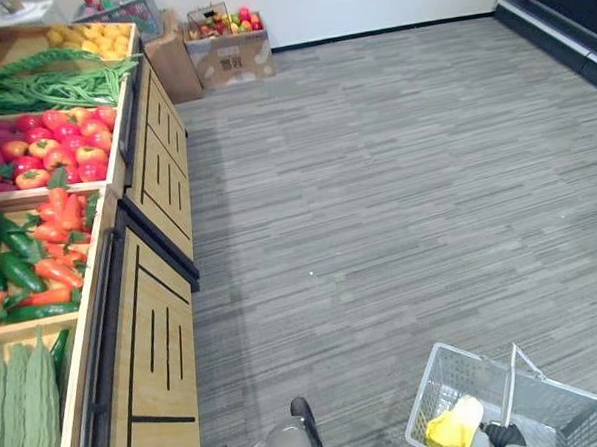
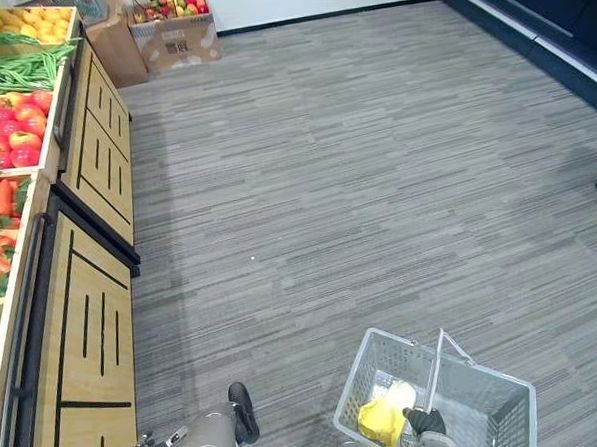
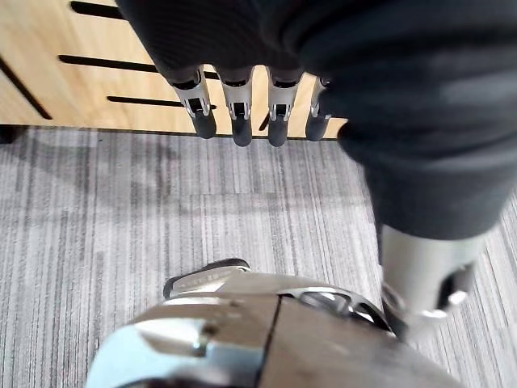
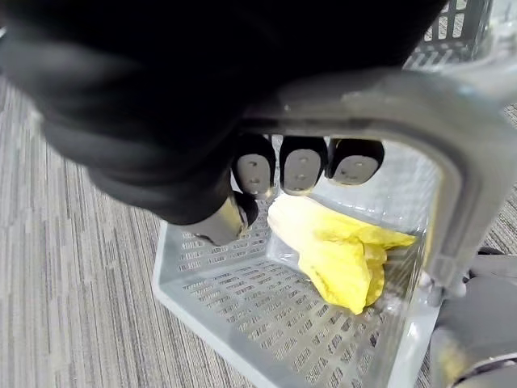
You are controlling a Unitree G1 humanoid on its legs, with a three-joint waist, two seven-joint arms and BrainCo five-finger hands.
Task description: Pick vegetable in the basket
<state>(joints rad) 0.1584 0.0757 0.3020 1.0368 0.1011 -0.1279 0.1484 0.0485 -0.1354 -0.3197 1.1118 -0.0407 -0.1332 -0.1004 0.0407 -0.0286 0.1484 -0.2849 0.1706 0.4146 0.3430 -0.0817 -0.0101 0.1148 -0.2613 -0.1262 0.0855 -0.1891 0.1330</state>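
We are holding the basket (image 1: 439,378) in the lower right of the frame, our right hand (image 4: 299,166) curling its fingers round the handle (image 4: 380,105). A yellow vegetable (image 4: 343,255) is lying inside on the mesh floor. It looks light, crumpled and soft, so we judge it wants a gentle hold across its thicker middle. Our left hand (image 3: 242,113) is hanging with straight, relaxed fingers by the wooden stand (image 1: 149,331) along the left edge.
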